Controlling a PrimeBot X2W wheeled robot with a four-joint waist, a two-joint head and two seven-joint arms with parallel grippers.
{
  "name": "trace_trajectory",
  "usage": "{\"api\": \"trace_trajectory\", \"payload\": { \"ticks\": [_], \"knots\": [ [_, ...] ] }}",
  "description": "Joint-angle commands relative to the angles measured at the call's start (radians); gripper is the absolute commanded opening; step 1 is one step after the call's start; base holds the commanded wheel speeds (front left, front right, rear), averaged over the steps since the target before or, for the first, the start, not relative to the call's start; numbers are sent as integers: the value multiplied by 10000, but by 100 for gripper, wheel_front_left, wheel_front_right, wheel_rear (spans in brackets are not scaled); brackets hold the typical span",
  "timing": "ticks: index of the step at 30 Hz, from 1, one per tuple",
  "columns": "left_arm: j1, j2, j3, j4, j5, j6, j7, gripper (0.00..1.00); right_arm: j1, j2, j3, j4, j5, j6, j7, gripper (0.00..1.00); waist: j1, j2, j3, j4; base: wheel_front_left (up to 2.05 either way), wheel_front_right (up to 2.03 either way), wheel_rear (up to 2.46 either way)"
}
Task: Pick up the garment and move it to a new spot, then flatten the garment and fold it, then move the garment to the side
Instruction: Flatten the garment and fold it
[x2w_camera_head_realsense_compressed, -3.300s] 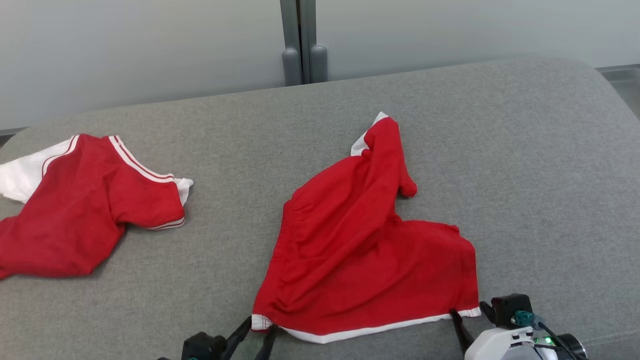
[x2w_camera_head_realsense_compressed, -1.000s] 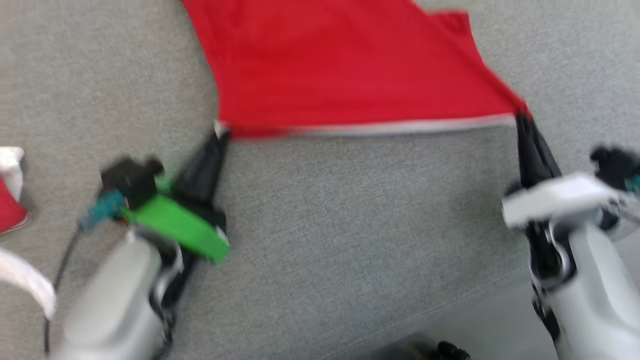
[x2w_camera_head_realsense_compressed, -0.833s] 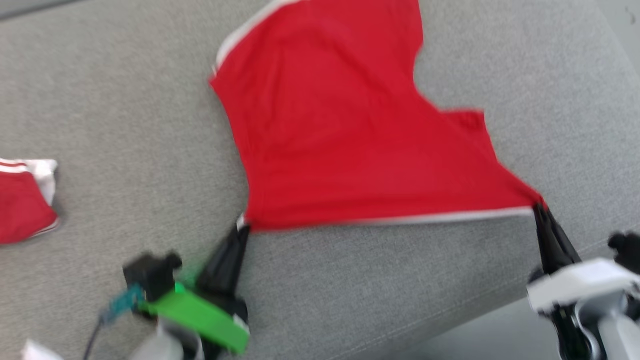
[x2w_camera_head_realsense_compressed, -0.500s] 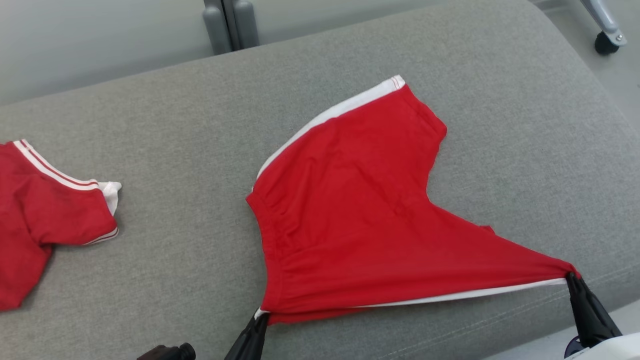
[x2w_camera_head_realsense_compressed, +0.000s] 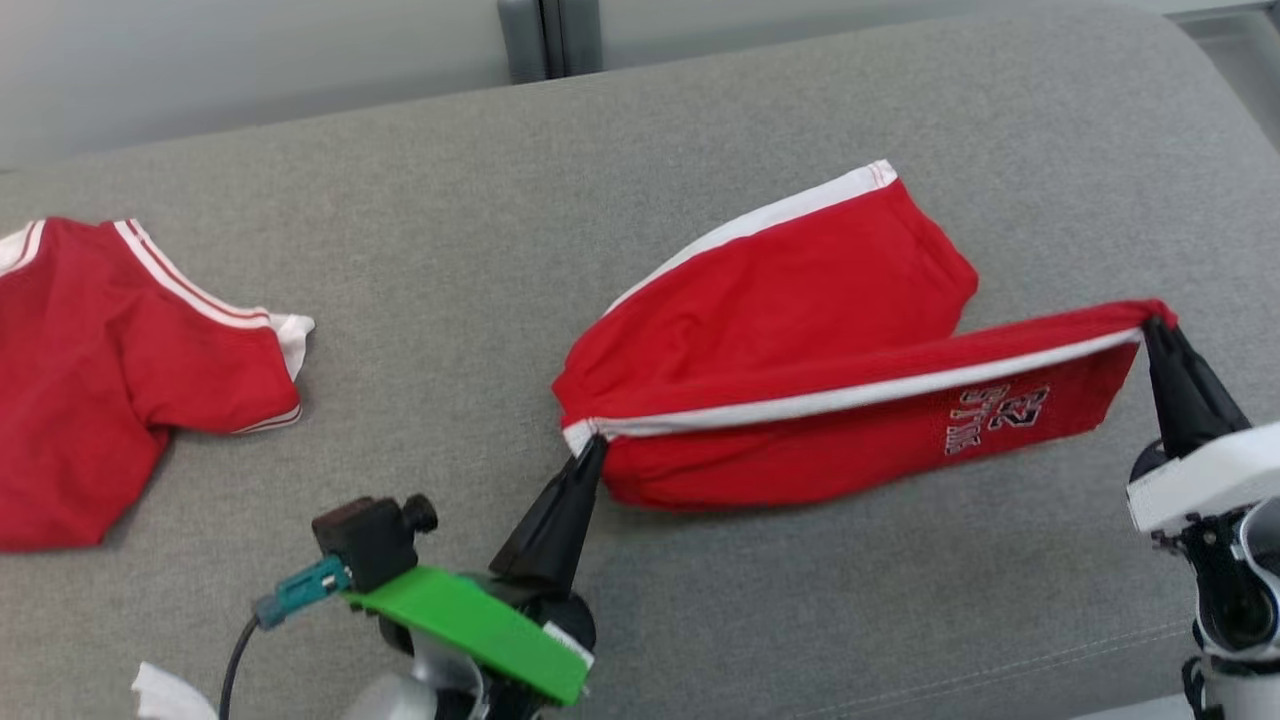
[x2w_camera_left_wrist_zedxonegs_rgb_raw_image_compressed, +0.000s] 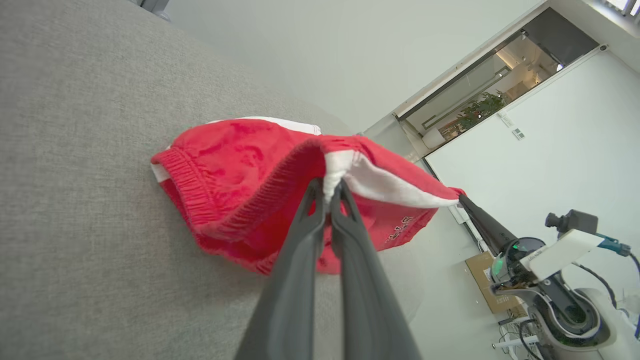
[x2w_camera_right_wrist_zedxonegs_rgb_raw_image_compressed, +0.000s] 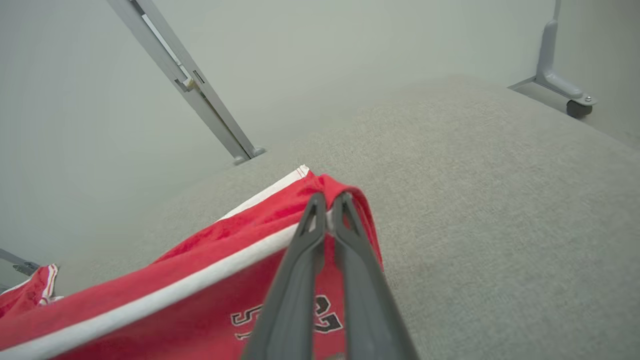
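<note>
The garment (x2w_camera_head_realsense_compressed: 800, 300) is a pair of red shorts with white trim and dark lettering. Its near leg is lifted and stretched between my two grippers above the grey cushion (x2w_camera_head_realsense_compressed: 450, 200), while the rest lies on the cushion. My left gripper (x2w_camera_head_realsense_compressed: 592, 445) is shut on the waistband's corner (x2w_camera_left_wrist_zedxonegs_rgb_raw_image_compressed: 332, 180). At the right, my right gripper (x2w_camera_head_realsense_compressed: 1152, 325) is shut on the hem's corner (x2w_camera_right_wrist_zedxonegs_rgb_raw_image_compressed: 327, 200). The lifted leg hangs folded back, showing the print (x2w_camera_right_wrist_zedxonegs_rgb_raw_image_compressed: 285, 315).
A second red garment with white stripes (x2w_camera_head_realsense_compressed: 120, 370) lies at the cushion's left. The cushion's front edge runs along the bottom right. A grey post (x2w_camera_head_realsense_compressed: 540, 40) stands behind the cushion. A caster foot (x2w_camera_right_wrist_zedxonegs_rgb_raw_image_compressed: 575, 100) shows off the far right end.
Both grippers have lifted the held side up and away from the near edge, folding the near leg over so its print faces out. The head camera has swung too.
</note>
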Motion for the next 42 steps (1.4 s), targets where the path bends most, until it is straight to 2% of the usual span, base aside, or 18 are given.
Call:
{"api": "trace_trajectory", "payload": {
  "ticks": [1,10,17,25,26,27,28,29,30,31,39,42],
  "knots": [
    [-583,-213,106,129,-218,32,161,0,-598,-71,-34,246,-51,-14,173,0,1,-1,890,489,0,0,0],
    [-3161,-1135,554,1772,-616,582,823,0,-4021,-517,229,2320,-593,-14,1404,0,1,-1,2260,864,0,0,0],
    [-4357,-1427,434,3009,-651,450,911,0,-5945,-800,408,4104,-1337,-14,1707,0,1,-1,2759,1013,0,0,0],
    [-4693,-1589,220,3687,-714,479,820,0,-6789,-968,475,5433,-1897,-14,1546,0,1,-1,2854,1182,0,0,0],
    [-4693,-1597,198,3757,-679,552,800,0,-6860,-957,471,5502,-1894,-14,1379,4,1,-1,2846,1205,0,0,0],
    [-4692,-1596,203,3796,-622,610,767,0,-6901,-949,439,5575,-1875,-14,1256,44,1,-1,2831,1227,0,0,0],
    [-4675,-1593,221,3820,-590,660,676,22,-6912,-935,436,5667,-1813,-14,1129,100,1,-1,2811,1248,0,0,0],
    [-4641,-1597,236,3827,-612,707,657,47,-6889,-930,447,5746,-1794,-14,1058,100,1,-1,2795,1261,0,0,0],
    [-4577,-1609,227,3831,-652,726,627,89,-6836,-956,493,5811,-1782,-14,990,100,1,-1,2770,1273,0,0,0],
    [-4506,-1612,204,3846,-641,772,608,100,-6782,-993,515,5855,-1765,-14,914,100,1,-1,2741,1282,0,0,0],
    [-3714,-1151,22,3445,-1,1195,113,100,-6157,-1428,1156,5325,-1352,-14,450,100,1,-1,2469,1197,0,0,0],
    [-3230,-897,-47,3006,350,1360,-330,100,-5938,-1862,1320,5114,-1304,-14,589,100,1,-1,2373,1175,0,0,0]
  ]
}}
